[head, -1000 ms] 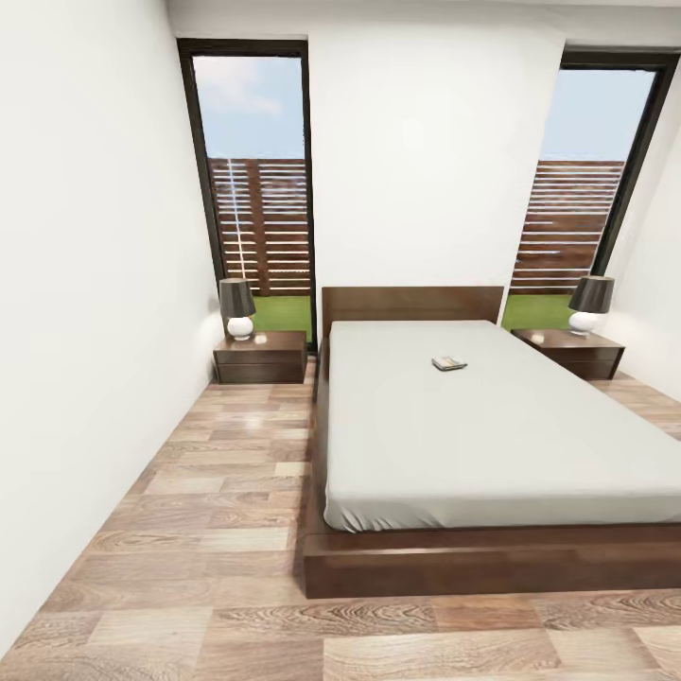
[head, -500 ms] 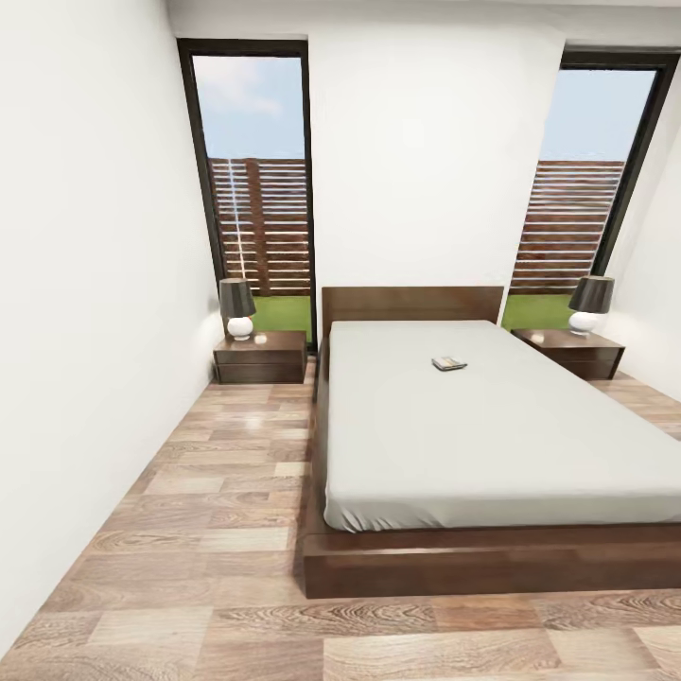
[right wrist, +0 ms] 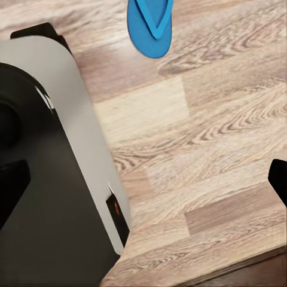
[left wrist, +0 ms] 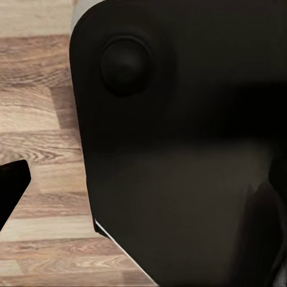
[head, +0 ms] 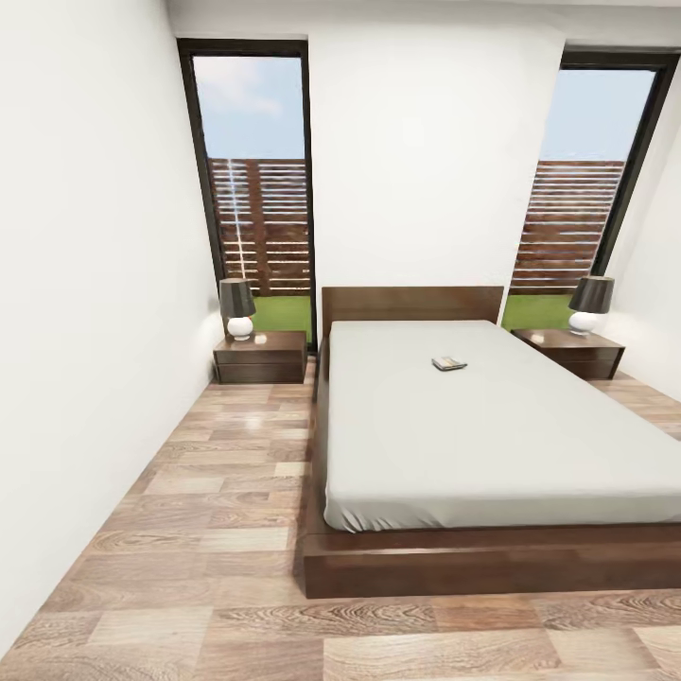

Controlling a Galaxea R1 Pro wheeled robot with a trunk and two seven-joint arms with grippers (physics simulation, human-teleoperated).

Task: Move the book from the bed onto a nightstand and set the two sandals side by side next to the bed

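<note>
White-walled bedroom, wood-plank floor (head: 218, 473). The book (head: 449, 363) lies mid-mattress on the bed (head: 473, 426), both nightstands (head: 261, 356) flanking the headboard. I judge I'm at the approach step; next I must roll closer. One sandal (right wrist: 150, 24) lies on the planks, cut off. Whether my pincers are spread, I cannot tell.

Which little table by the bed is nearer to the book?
The nightstand on the head view's right, by the right-hand window. The book lies on the bed right of its middle, farther from the other nightstand by the left wall.
</note>
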